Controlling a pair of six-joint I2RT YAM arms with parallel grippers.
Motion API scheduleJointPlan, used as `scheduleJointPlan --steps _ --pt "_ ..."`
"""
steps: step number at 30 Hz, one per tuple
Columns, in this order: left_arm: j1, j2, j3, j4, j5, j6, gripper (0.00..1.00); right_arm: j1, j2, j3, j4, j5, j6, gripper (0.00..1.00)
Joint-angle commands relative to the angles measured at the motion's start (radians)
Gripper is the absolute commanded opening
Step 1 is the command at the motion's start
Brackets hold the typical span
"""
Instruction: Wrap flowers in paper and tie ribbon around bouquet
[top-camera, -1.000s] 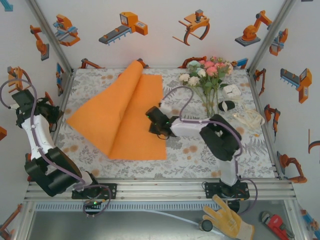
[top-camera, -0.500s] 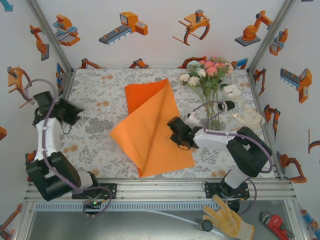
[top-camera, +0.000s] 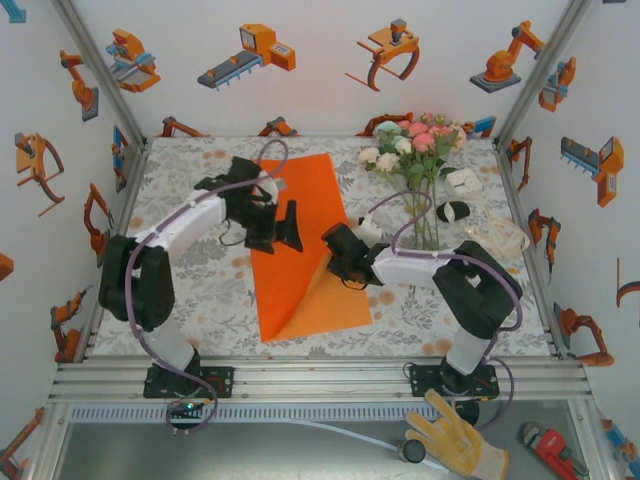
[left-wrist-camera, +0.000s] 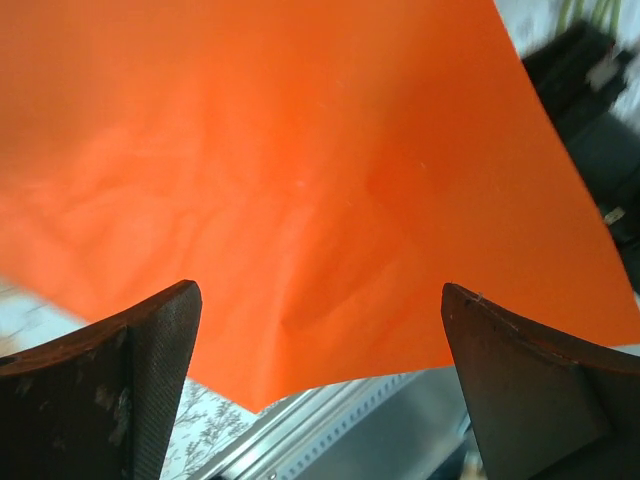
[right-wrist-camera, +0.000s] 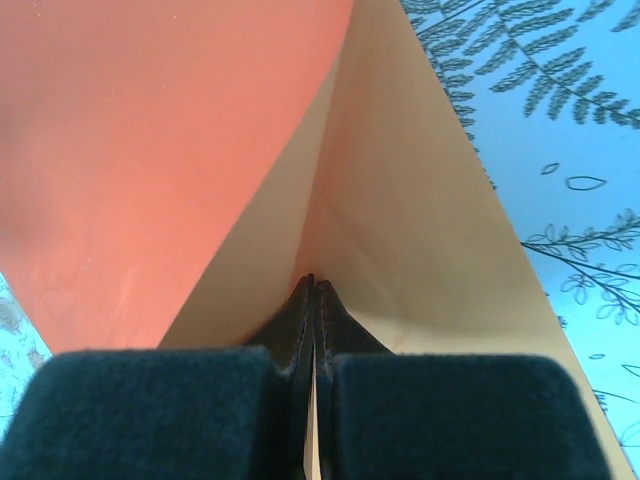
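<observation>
The orange paper (top-camera: 312, 190) lies across the middle of the table, with its near part doubled over on itself. My right gripper (top-camera: 338, 248) is shut on the paper's right edge; in the right wrist view the sheet (right-wrist-camera: 150, 150) runs out from between the closed fingertips of that gripper (right-wrist-camera: 315, 285). My left gripper (top-camera: 280, 232) hangs open above the paper's left half. From the left wrist, the paper (left-wrist-camera: 300, 150) spreads beyond that open gripper (left-wrist-camera: 318, 300), untouched. The flowers (top-camera: 415, 145) lie at the back right, stems pointing toward me. The cream ribbon (top-camera: 497, 238) sits bundled at the far right.
A small white box (top-camera: 463, 182) and a black oval object (top-camera: 453, 211) lie between the flowers and the ribbon. The metal frame rail (top-camera: 320, 375) runs along the table's near edge. Patterned table surface (top-camera: 190, 190) is bare to the left of the paper.
My left arm has swung from the far left wall to over the paper. The paper has been pulled into a narrower folded shape, and my right gripper has shifted slightly right with its edge.
</observation>
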Motion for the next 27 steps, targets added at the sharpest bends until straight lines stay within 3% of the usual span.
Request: scheduleJointPlan --steps 1,4,7,14,16,18,25,27 --pt "-0.111 -0.009 -0.001 -0.002 0.162 0.097 0.97 0.006 0.083 -0.038 -0.131 -0.026 -0.032 0.0" --pt "-0.172 -0.047 -0.075 0.116 0.161 0.055 0.97 0.007 0.099 -0.023 -0.131 -0.03 -0.031 0.0" --pt "-0.17 -0.125 -0.185 0.261 0.192 0.0 0.97 0.007 0.116 -0.006 -0.131 -0.04 -0.032 0.0" --pt "-0.138 -0.347 -0.309 0.414 0.184 -0.082 0.97 0.006 0.116 -0.016 -0.132 -0.04 -0.039 0.0" --pt "-0.158 -0.412 -0.332 0.411 0.174 -0.044 0.97 0.006 0.112 -0.022 -0.133 -0.04 -0.038 0.0" --pt "-0.201 -0.45 -0.357 0.379 0.12 0.036 0.97 0.006 0.109 -0.026 -0.128 -0.045 -0.034 0.0" --pt "-0.331 -0.457 -0.465 0.473 -0.261 0.17 0.99 0.006 0.107 -0.018 -0.125 -0.056 -0.037 0.0" --pt "-0.333 -0.448 -0.499 0.551 -0.305 0.145 0.85 0.005 0.106 -0.017 -0.125 -0.058 -0.037 0.0"
